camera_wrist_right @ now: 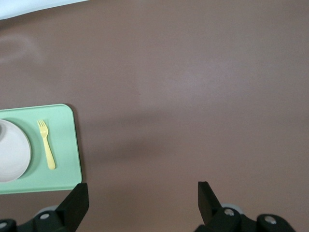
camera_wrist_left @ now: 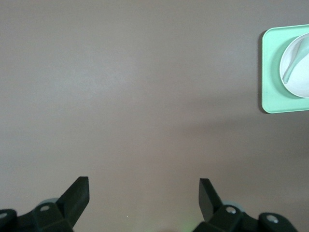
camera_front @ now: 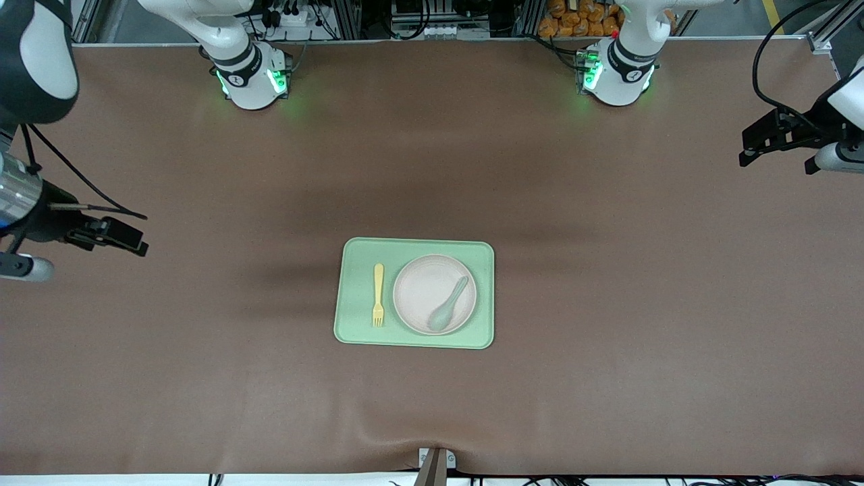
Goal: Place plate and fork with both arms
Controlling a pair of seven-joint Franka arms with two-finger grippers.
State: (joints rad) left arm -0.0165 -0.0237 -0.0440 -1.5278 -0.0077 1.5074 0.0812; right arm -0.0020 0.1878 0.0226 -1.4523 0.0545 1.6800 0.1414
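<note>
Here's the brown surface [camera_front: 202,378], and right in the middle of it sits the light-green tray [camera_front: 414,337], a rounded rectangle lying flat. Inside the tray, the plate [camera_front: 422,287] takes up the portion toward the left arm's end, flat on the tray floor, its rim close to the tray's edge there. And in the plate lies a pale grey-green spoon [camera_front: 449,305], set at a slant, bowl toward the front camera, handle angling up to the plate's rim. Beside the plate, toward the right arm's end of the tray, lies the fork [camera_front: 379,294], straight along the tray floor, tines pointing to the front camera, just beside the plate but not touching it.

Now the arms: both are well apart from the tray. The left tool [camera_front: 759,145] hangs over bare surface out at the left arm's end of the table, fingers spread wide with nothing between them; its wrist view shows one end of the tray with part of the plate and spoon. The right tool [camera_front: 125,236] hangs over bare surface at the right arm's end, fingers likewise spread and empty; its wrist view catches the tray's fork side.
</note>
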